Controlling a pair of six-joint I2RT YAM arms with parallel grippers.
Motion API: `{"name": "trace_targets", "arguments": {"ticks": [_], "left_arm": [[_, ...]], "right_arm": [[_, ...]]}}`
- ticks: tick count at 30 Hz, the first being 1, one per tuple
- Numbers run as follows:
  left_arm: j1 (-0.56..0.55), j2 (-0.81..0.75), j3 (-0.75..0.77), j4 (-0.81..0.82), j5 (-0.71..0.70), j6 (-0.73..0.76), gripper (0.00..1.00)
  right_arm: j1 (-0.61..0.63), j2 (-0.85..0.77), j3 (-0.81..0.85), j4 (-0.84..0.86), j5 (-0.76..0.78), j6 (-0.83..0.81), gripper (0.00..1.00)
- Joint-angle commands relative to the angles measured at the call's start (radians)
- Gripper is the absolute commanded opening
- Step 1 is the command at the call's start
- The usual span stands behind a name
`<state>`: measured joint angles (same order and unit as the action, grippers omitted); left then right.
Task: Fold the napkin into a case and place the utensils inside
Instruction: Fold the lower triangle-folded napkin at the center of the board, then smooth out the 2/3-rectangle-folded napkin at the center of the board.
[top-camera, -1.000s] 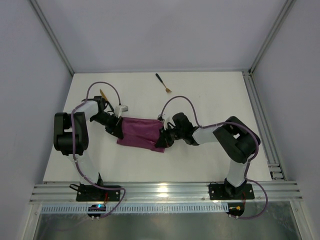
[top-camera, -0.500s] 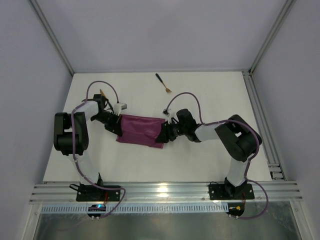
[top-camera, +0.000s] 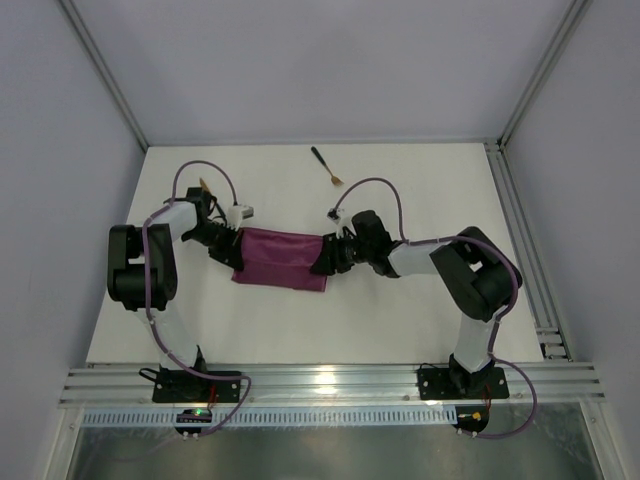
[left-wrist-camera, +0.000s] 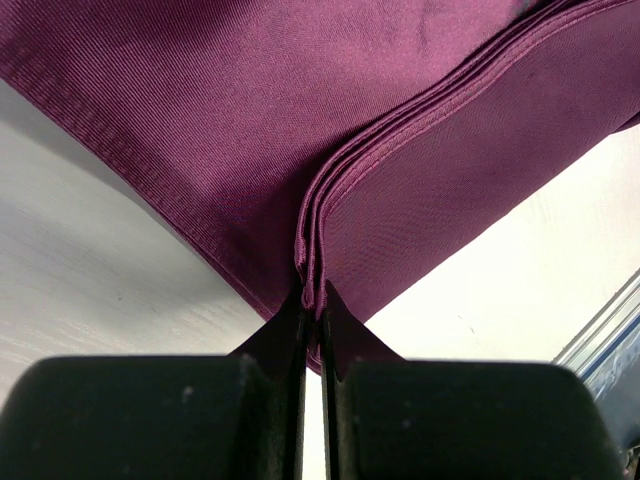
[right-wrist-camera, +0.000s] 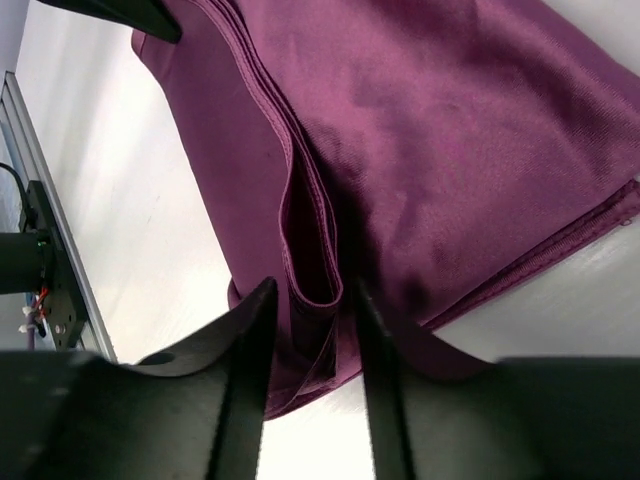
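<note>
The desk (top-camera: 400, 320) carries the napkin (top-camera: 280, 260), folded into a flat band. The left end effector (left-wrist-camera: 312, 300) pinches the napkin's left hems tight. The right end effector (right-wrist-camera: 310, 290) is part-open, straddling its right-end folds. The fork (top-camera: 327, 166) lies well beyond the napkin.

Top cam overhead, far; wrist cams close, sharing napkin (left-wrist-camera: 200, 120).

Table (top-camera: 300, 325): white, flat. Walls (top-camera: 320, 60): plain grey, on three sides. Posts (top-camera: 100, 70): metal, one at each far corner. Rails (top-camera: 330, 385): slotted aluminium, along near and right edges.
</note>
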<state>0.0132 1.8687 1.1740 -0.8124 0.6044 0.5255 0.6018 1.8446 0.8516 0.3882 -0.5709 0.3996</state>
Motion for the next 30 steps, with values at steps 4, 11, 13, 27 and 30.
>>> {"name": "trace_targets", "arguments": {"ticks": [4,11,13,27,30], "left_arm": [[-0.002,-0.022,0.012,0.03,0.0,-0.01,0.0],[-0.001,-0.031,0.012,0.032,0.005,-0.013,0.0],[-0.001,-0.036,0.013,0.03,0.008,-0.016,0.0],[-0.002,-0.06,0.013,0.021,0.052,-0.024,0.0],[-0.001,-0.062,0.013,0.028,0.034,-0.033,0.02]], "right_arm": [[-0.011,-0.005,0.059,-0.052,0.055,-0.011,0.53],[-0.02,-0.03,0.118,-0.153,0.077,-0.084,0.55],[-0.019,-0.019,0.121,-0.147,0.068,-0.082,0.38],[-0.02,0.011,0.13,-0.192,0.049,-0.105,0.06],[-0.019,0.008,0.103,-0.175,0.051,-0.097,0.04]]}}
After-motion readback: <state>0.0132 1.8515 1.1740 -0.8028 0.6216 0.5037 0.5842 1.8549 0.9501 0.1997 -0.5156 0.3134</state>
